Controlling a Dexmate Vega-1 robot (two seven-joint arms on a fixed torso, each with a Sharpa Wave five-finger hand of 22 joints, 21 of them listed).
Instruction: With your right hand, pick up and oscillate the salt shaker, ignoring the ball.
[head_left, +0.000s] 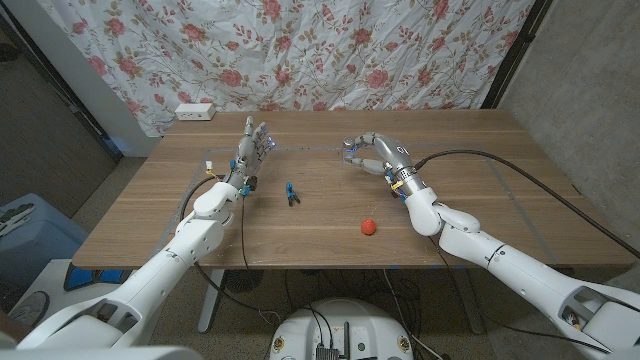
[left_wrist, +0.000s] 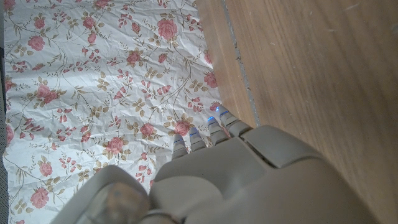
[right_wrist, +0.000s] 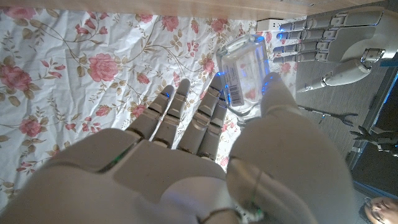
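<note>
**Inspector:** Right robot hand (head_left: 368, 152) is raised above the far middle of the tabletop (head_left: 470, 150), fingers and thumb closed around the salt shaker (right_wrist: 244, 76). The shaker is clear, with a barcode label; the right wrist view shows it pinched between thumb and fingers. What it holds inside cannot be told.

**Clerk:** And the left?

**Inspector:** Left robot hand (head_left: 250, 150) stands upright over the left part of the tabletop, fingers straight, spread a little, pointing toward the far edge. It holds nothing. The left wrist view shows its fingertips (left_wrist: 214, 127) pointing toward the floral cloth (left_wrist: 93, 81).

**Clerk:** Counts?

**Inspector:** One shaker, in the right hand. One red ball (head_left: 369, 227), lying toward the near edge, well apart from both hands. One small blue and black item (head_left: 291, 192) near the middle, just beside the left hand; too small to identify. One white power strip (head_left: 195, 112) at the far left corner.

**Clerk:** Room to move?

**Inspector:** Bare wood lies all round the right hand, broadest toward the right edge. A black cable (head_left: 540, 185) crosses that side.
</note>
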